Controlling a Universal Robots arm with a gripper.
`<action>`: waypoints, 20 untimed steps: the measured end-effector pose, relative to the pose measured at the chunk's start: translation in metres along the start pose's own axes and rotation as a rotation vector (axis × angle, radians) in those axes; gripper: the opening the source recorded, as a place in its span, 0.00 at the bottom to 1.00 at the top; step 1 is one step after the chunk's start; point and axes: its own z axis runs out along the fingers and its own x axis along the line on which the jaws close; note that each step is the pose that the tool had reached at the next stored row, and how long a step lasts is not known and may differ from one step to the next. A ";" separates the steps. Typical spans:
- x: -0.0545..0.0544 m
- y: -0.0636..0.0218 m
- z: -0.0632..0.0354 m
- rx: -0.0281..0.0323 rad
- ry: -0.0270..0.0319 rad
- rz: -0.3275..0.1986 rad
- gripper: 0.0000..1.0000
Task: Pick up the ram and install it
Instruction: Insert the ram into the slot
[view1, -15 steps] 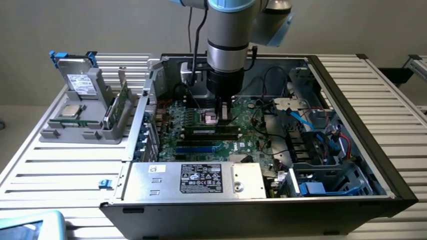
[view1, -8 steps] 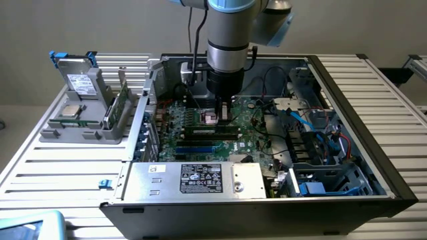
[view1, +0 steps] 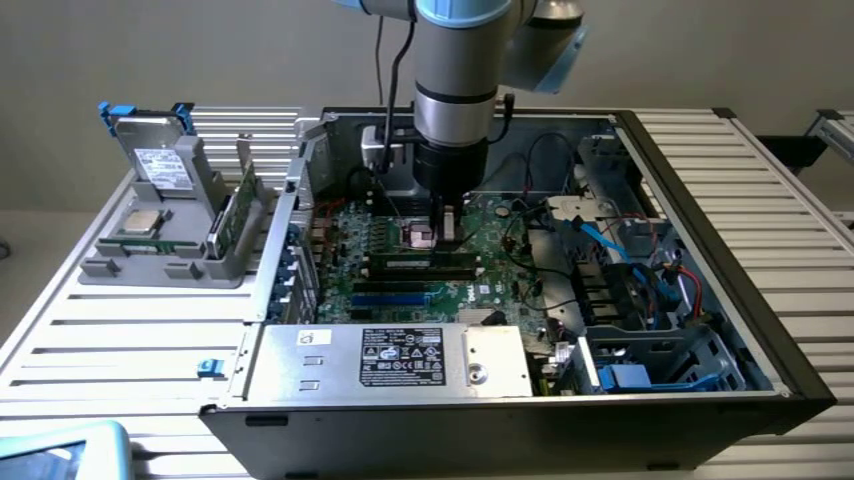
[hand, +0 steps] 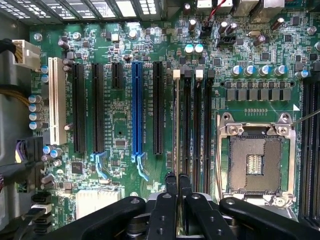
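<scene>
Currently under the hand: long, thin green circuit-board ram stick (hand: 176, 125), standing on edge along the first of the narrow black memory slots (hand: 187, 125), pale upper edge showing.
Ram position: sitting on the green motherboard (hand: 120, 125), between the long black expansion slot (hand: 158, 110) and the square metal processor socket (hand: 255, 160).
Hand state: black two-fingered gripper (hand: 178, 179) standing almost fully closed, fingertips nearly meeting at the stick's upper edge; pinching or merely pressing, not showing clearly enough to say.
Key relation: stick stretching straight ahead of the fingertips, long axis running along the slot and lining up with the narrow gap between the fingers; nearer stretch hiding beneath them.
Exterior check: gripper (view1: 449, 238) hanging upright inside the open black computer case (view1: 747, 300); green stick (view1: 424, 262) lying just beside it, long axis running from the exterior view's left to the exterior view's right.
Judgement: seating looking under way rather than finished; small white latch (hand: 176, 73) at the far end giving no clear reading, locked or not.
</scene>
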 end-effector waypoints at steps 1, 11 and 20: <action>0.000 0.0001 0.0002 0.0001 0.0000 0.000 0.13; 0.000 0.0007 0.0028 0.0041 0.0000 0.001 0.13; -0.001 0.0022 0.0037 0.0084 -0.0004 0.003 0.13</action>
